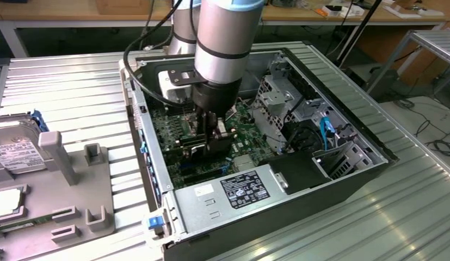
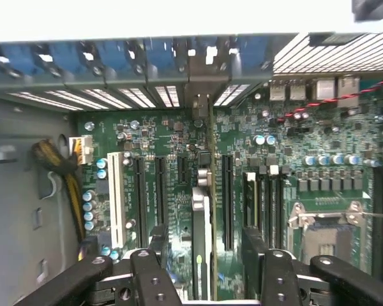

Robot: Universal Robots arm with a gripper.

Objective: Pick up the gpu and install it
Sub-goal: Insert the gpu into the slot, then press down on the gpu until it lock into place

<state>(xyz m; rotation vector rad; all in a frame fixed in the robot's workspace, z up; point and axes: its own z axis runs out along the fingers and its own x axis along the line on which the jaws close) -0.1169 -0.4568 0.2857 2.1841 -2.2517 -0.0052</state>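
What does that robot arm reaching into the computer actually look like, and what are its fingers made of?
The arm is a thick silver-grey tube with a light blue cap at its joint and a black band. Black cables loop beside it. It narrows to a black gripper; its fingers are black bars dotted with small round holes.

You see the arm (image 1: pixel 221 43) reaching down into the open computer case (image 1: pixel 355 163), its gripper (image 1: pixel 214 142) low over the green motherboard (image 1: pixel 166 128). Near it sits the power supply (image 1: pixel 232 190). At the exterior view's left, a hard drive (image 1: pixel 14 149) rests in a grey fixture (image 1: pixel 79 185).
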